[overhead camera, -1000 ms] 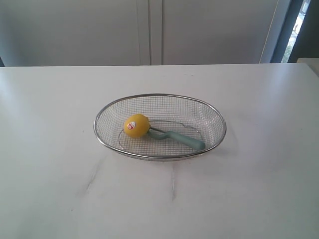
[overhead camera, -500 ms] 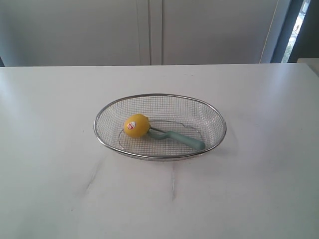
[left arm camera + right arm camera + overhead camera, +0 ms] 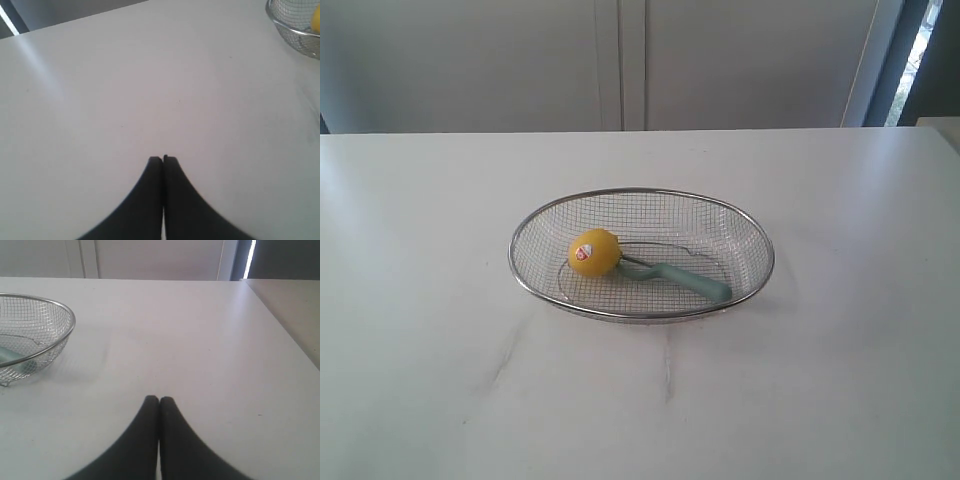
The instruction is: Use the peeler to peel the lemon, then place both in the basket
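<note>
- Lemon (image 3: 594,252): small, round and bright yellow, with a little red-and-white oval sticker on the side facing the exterior camera. What shows of its skin looks smooth and evenly yellow.
- It sits inside the basket (image 3: 640,191), on the mesh floor in the left half as the exterior view shows it.
- Peeler (image 3: 688,280): slim, with a pale teal-green rounded handle and a silver metal head. It lies flat in the same basket, just to the right of the lemon.
- Its long axis runs roughly along the length of the basket, on a slight diagonal. The blade head points at the lemon and the handle end points right and toward the near rim.
- The head reaches the lemon's edge; whether metal and fruit touch cannot be told.
- The basket is a shallow oval of fine silver wire mesh with a thick, shiny metal rim. It is see-through, and it stands near the middle of the table (image 3: 420,300).
- The table top is white, matte and flat, with a few faint grey streaks in front of the basket.
- Left gripper (image 3: 163,159): black tapered fingers pressed together, holding nothing, over bare table well apart from the basket.
- Right gripper (image 3: 159,399): likewise clenched and empty, over bare table on the other side of the basket.
</note>
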{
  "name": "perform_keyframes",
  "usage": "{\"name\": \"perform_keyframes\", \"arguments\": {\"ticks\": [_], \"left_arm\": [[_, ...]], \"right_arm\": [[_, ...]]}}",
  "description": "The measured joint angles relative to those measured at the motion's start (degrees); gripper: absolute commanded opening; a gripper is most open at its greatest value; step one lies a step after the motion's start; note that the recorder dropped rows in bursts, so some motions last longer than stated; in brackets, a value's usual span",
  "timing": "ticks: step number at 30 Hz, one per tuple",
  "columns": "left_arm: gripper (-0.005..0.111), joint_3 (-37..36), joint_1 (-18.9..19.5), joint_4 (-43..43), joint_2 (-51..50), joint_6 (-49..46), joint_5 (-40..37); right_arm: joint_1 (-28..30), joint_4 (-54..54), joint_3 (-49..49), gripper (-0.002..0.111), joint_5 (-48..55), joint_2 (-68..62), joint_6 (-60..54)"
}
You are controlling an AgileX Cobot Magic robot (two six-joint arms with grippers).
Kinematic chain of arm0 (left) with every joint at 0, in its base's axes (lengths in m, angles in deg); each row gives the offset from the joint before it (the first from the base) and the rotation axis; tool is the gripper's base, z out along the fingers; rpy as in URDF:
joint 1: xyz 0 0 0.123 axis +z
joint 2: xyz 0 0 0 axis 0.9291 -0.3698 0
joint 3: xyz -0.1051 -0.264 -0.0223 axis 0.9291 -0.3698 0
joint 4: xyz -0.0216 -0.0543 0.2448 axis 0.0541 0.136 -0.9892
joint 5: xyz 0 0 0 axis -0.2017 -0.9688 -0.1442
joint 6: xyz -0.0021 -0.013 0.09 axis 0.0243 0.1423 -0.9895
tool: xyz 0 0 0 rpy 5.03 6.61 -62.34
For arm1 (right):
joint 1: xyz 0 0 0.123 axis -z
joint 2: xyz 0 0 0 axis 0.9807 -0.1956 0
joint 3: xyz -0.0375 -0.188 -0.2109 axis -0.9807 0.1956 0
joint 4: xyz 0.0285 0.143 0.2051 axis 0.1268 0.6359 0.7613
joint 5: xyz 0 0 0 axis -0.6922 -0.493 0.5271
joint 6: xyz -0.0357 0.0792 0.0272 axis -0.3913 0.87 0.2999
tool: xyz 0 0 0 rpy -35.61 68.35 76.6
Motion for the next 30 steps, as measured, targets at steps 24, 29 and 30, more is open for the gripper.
{"name": "perform_keyframes", "arguments": {"ticks": [24, 29, 30], "left_arm": [[0.0, 0.0, 0.8, -1.3, 0.0, 9.0, 0.8], [0.0, 0.0, 0.8, -1.3, 0.0, 9.0, 0.8], [0.0, 0.0, 0.8, -1.3, 0.0, 9.0, 0.8]], "right_arm": [[0.0, 0.0, 0.0, 0.0, 0.0, 0.0, 0.0], [0.0, 0.0, 0.0, 0.0, 0.0, 0.0, 0.0], [0.0, 0.0, 0.0, 0.0, 0.0, 0.0, 0.0]]}}
